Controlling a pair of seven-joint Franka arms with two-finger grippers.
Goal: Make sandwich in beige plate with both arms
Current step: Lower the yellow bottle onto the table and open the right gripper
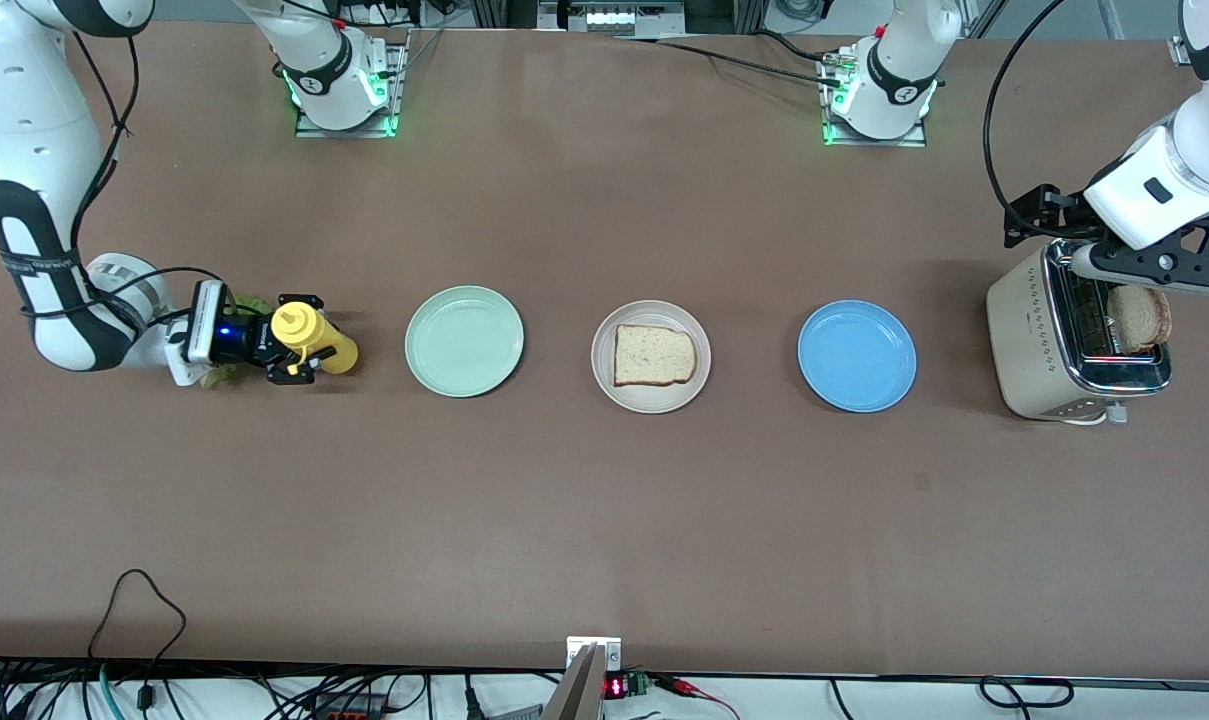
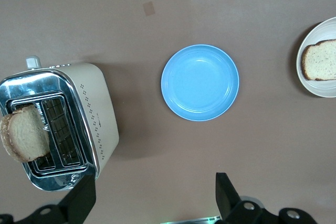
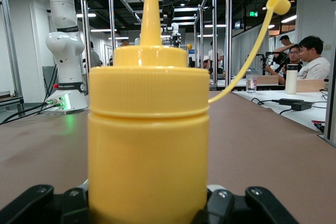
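Front view is showing the right pincer (image 1: pixel 304 352) grasping a yellow squeeze bottle (image 1: pixel 314 338) upright above the worktop (image 1: pixel 604 520) at the right arm's end, probably readying sauce for the sandwich. One bread slice (image 1: pixel 654 355) is lying on the beige plate (image 1: pixel 619 390), sitting between the mint plate (image 1: pixel 464 341) and blue plate (image 1: pixel 856 356). The left pincer (image 1: pixel 1154 262), released wide, is hovering over the toaster (image 1: pixel 1034 340), where a second slice (image 1: pixel 1140 317) is standing up (likely its next pickup).

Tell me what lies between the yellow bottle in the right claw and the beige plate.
Only the mint-green plate lies between the yellow bottle, gripped by the right claw, and the beige plate; the front view shows bare table otherwise.
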